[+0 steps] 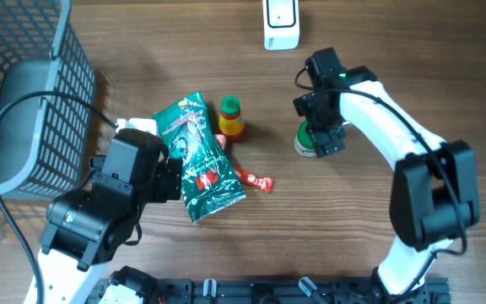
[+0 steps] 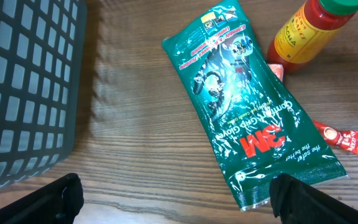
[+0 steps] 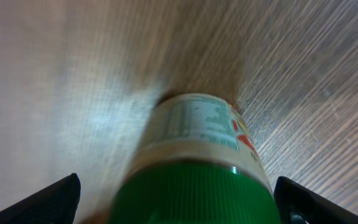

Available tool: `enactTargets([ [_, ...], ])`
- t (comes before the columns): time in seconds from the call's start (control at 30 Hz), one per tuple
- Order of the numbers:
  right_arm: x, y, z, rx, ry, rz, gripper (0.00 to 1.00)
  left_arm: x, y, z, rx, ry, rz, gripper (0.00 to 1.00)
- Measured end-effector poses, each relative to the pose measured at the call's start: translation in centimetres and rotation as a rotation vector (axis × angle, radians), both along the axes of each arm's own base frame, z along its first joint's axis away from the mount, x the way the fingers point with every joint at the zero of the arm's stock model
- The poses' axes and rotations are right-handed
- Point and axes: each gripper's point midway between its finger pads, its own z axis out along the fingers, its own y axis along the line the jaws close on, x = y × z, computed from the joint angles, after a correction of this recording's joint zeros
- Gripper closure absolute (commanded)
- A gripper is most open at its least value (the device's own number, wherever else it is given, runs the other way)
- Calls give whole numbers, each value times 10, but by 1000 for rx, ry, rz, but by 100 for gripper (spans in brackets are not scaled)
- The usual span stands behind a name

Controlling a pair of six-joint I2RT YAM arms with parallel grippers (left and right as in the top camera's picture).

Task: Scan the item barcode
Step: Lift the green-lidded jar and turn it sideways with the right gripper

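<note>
Your item looks to be the green-lidded jar (image 3: 197,140), standing upright right of centre in the overhead view, well below the white scanner (image 1: 281,21) at the top edge. Your right gripper (image 3: 182,208) hangs directly over the jar with its jaws spread wide, one finger to each side of the lid. As far as the wrist view shows, neither finger presses on it, so nothing is grasped. I judge the task barely begun: the jar is yet to be clamped, lifted, carried up to the scanner and turned so its barcode faces it. The label side you see carries small print, with no barcode I can make out. Left of centre lie a green 3M glove packet (image 2: 247,106), a hot sauce bottle (image 2: 309,31) and a red sachet (image 2: 344,137). Your left gripper (image 2: 179,205) hovers released and empty just beside the packet, near the grey basket (image 2: 23,81).
</note>
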Motion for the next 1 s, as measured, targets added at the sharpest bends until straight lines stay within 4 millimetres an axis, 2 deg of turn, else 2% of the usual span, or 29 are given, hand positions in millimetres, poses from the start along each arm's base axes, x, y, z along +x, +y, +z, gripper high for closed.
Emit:
enactTargets([
  [0.1, -6, 5, -16, 23, 56, 7, 0, 0, 0, 0, 0, 0, 1, 0],
  [0.33, -7, 5, -17, 22, 60, 17, 10, 0, 0, 0, 0, 0, 0, 0],
  [0.5, -9, 3, -24, 12, 56, 22, 27, 0, 0, 0, 0, 0, 0, 0],
  [0.57, -14, 0, -29, 4, 70, 26, 39, 0, 0, 0, 0, 0, 0, 0],
  [0.83, -18, 0, -30, 12, 70, 161, 44, 0, 0, 0, 0, 0, 0, 0],
  [1.0, -28, -3, -24, 121, 100, 328, 46, 0, 0, 0, 0, 0, 1, 0],
])
